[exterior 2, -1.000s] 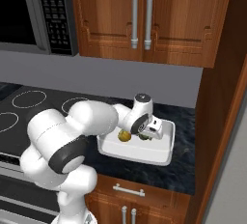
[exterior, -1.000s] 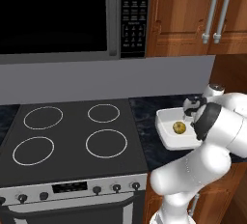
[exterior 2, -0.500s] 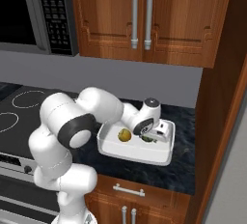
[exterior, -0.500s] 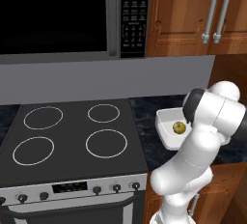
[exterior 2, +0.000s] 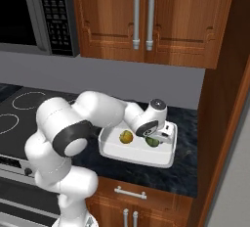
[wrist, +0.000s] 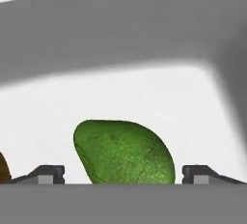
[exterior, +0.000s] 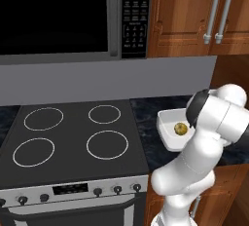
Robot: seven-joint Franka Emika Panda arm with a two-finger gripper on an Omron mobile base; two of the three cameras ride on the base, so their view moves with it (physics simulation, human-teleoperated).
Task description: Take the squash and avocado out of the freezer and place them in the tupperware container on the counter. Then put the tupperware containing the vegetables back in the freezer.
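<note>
The tupperware (exterior 2: 163, 157) sits on the counter (exterior 2: 188, 172), beside the stovetop (exterior: 73, 137). The gripper (wrist: 123, 174) is lowered inside it, jaws spread wide of the avocado (wrist: 124, 153) lying between the fingertips (wrist: 48, 174) on the tray floor. The squash (exterior 2: 126, 136) lies beside the avocado, apart from it. The tray's corner wall curves up behind the avocado.

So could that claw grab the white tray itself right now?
Probably not yet: the gripper sits low inside the tupperware container, open fingertips flanking the avocado, beside the squash. It would likely have to lift and shift to the rim.
</note>
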